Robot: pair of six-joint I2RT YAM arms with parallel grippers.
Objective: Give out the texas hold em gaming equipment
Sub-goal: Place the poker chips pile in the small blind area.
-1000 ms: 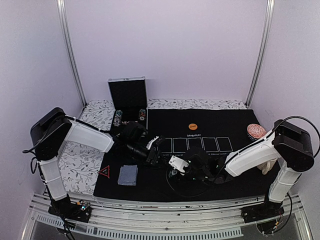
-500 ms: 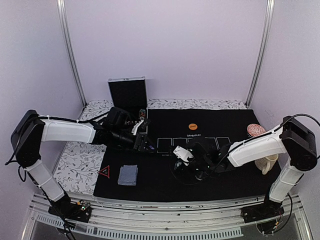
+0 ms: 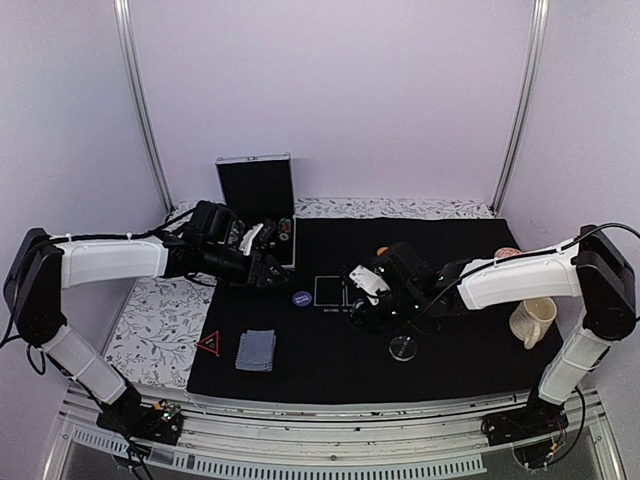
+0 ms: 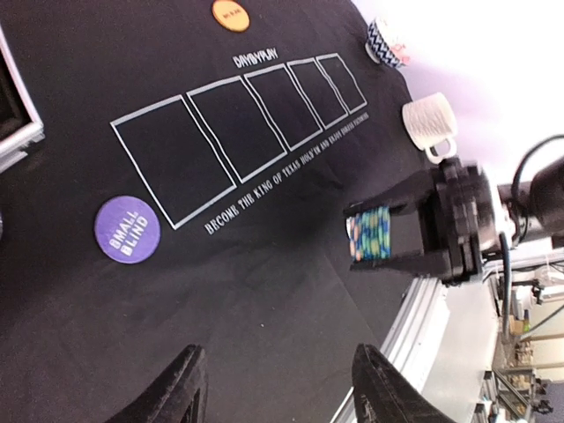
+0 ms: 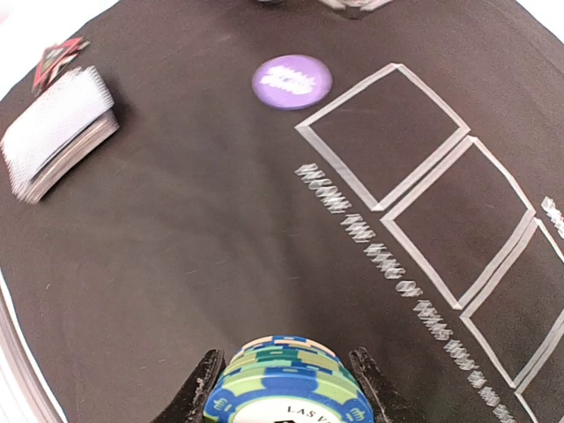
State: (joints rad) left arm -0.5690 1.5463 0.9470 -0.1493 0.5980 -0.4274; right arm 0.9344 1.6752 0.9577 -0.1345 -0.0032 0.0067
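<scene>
- Roughly mid-mat, the right gripper point(image 5: 284, 366) is closed on a stack of poker chips point(image 5: 286, 397), green, blue and cream, held between its two fingers above the black mat point(image 3: 460, 370), beside the row of white rectangles.
- The left gripper point(image 4: 278, 370) hangs near the open case point(image 3: 256, 190) at the back left; its fingers stand apart with nothing between them.
- A purple disc point(image 4: 128, 229) reading "Small Blind" lies flat on the mat, just left of the first rectangle.
- A deck of cards point(image 3: 256, 350) sits near the front left of the mat, with a red triangle point(image 3: 209, 344) just beside it.
- A clear disc point(image 3: 403, 347) lies in front of the right gripper.
- An orange disc point(image 4: 231, 14) lies behind the rectangles.
- A cream mug point(image 3: 533, 320) stands at the right.
</scene>
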